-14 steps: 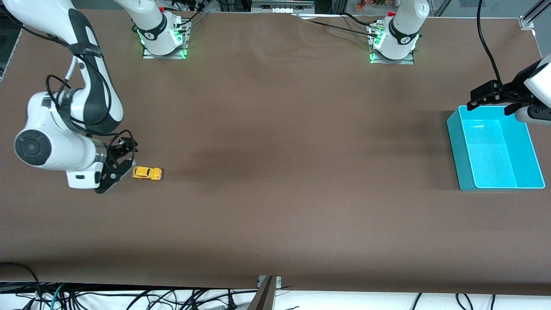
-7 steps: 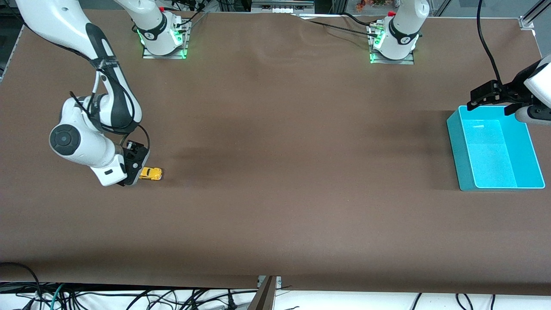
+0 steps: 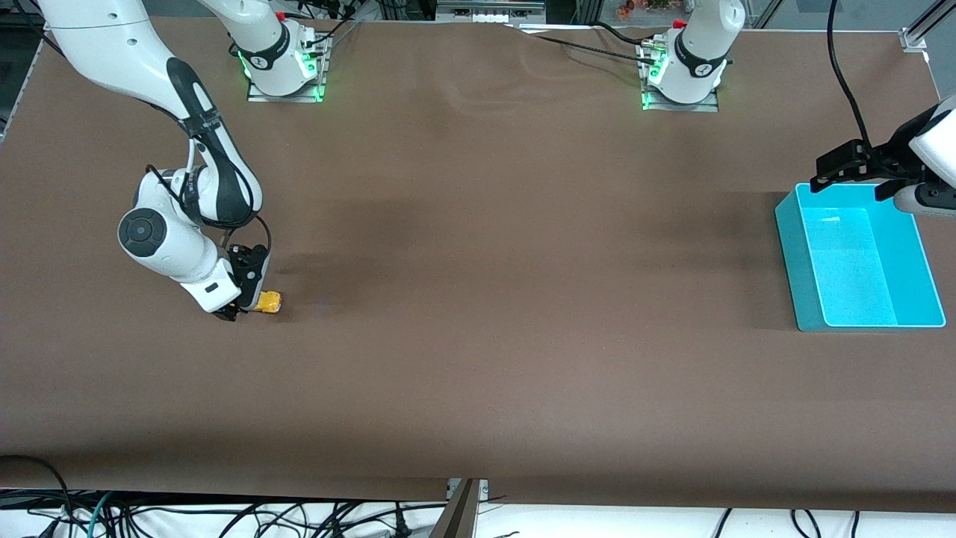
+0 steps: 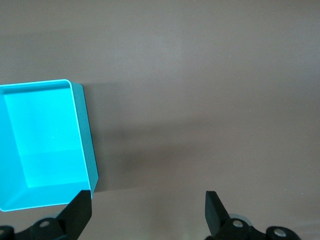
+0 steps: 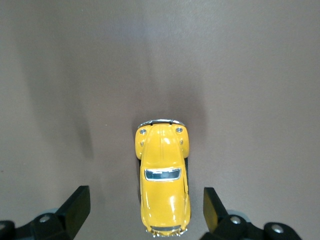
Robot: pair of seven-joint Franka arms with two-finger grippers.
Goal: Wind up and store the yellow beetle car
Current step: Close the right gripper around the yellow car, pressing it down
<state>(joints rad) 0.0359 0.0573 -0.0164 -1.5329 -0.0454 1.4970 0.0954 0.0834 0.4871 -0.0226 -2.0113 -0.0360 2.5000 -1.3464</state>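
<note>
1 teal bin (image 3: 922, 258) holds nothing — car (image 5: 163, 185) outside.

Teal bin (image 3: 859, 258) — open-topped, resting on the brown table (image 3: 493, 246) at the left arm's end; tangled cables (image 3: 224, 515) along the table's nearest edge.

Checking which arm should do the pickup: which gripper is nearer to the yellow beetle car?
The right gripper, open, is right over the yellow beetle car, one finger on each side. The left gripper waits, open, by the teal bin at the left arm's end of the table.
</note>
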